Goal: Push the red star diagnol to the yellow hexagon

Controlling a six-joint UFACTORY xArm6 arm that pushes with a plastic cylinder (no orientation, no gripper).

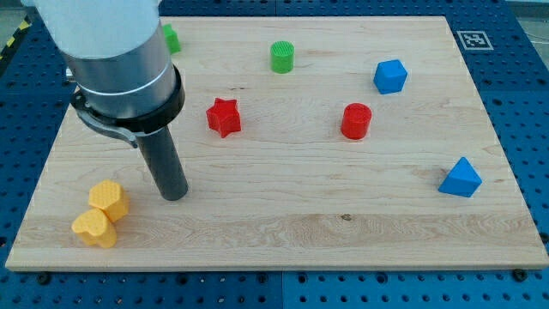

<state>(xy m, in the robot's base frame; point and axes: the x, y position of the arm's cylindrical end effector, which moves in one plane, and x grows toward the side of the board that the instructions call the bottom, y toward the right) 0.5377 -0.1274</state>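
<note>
my tip point(175, 196) holds nothing, having no jaws; the red star point(224, 117) lies up-right of it, the yellow hexagon point(109, 199) just left, near the desk's point(283, 232) bottom-left corner.

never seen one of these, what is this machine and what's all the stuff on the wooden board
It is a robot arm seen from one camera. It has no hand, only a dark rod whose lower end, my tip, slides on the wooden board and pushes blocks. Nothing is held. The tip stands just right of the yellow hexagon and yellow heart, below-left of the red star. Also there: a red cylinder, a green cylinder, a blue cube, a blue triangular block, and a green block half hidden behind the arm.
</note>
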